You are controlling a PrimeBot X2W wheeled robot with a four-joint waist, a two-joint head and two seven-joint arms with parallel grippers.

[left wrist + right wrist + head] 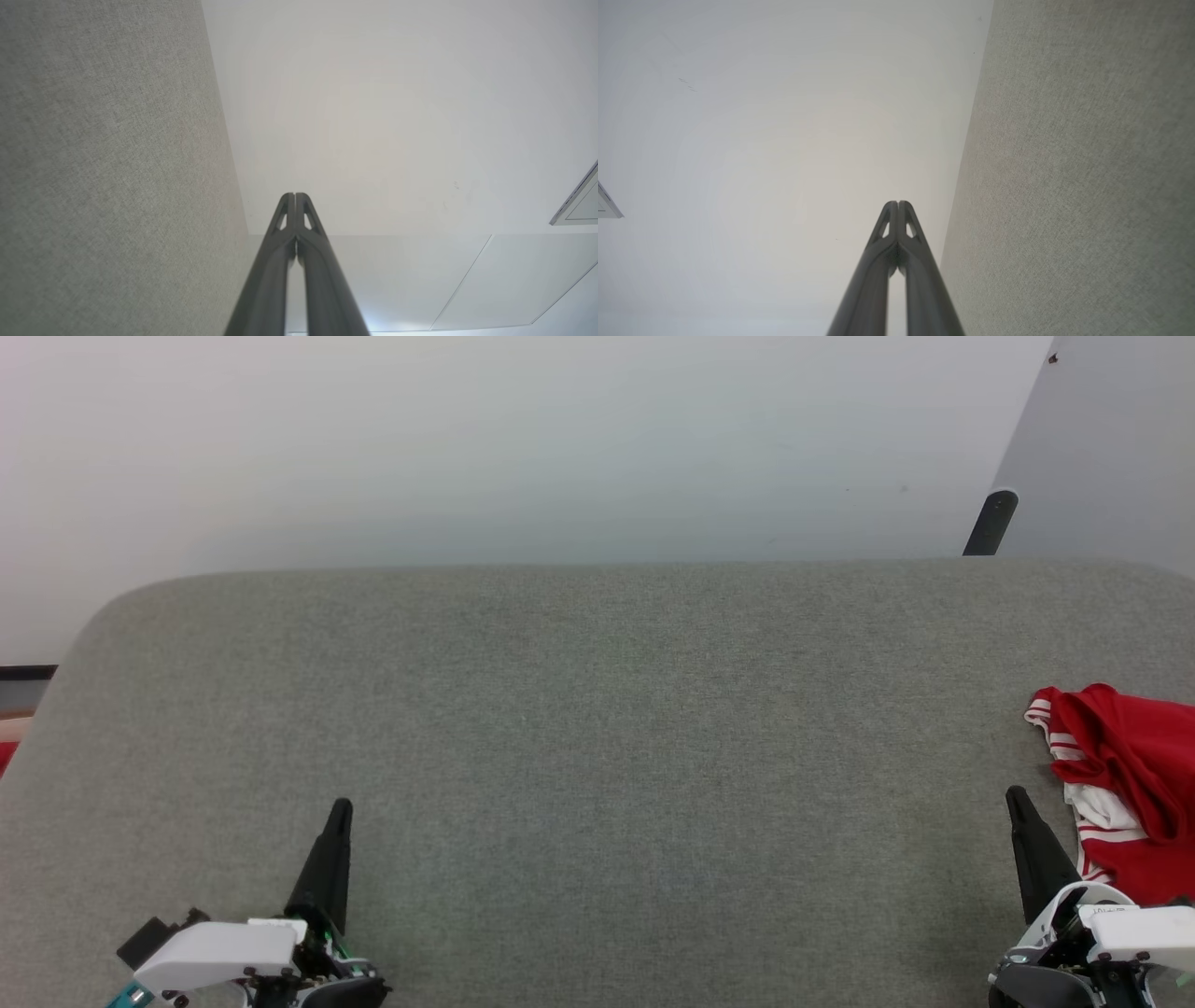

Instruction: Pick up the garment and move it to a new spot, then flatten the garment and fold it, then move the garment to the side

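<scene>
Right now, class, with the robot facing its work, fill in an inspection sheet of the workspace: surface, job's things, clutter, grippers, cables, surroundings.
Surface: grey fabric surface, round-cornered and smooth.
Job's things: red shirt with white striped trim, crumpled at the surface's right edge, partly cut off by the head view.
Clutter: nothing seen.
Grippers: left gripper shut, holding nothing; right gripper shut, holding nothing, close beside the shirt.
Cables: nothing seen.
Surroundings: pale background beyond the surface; dark post at the far right; sliver of red past the surface's left edge.
</scene>
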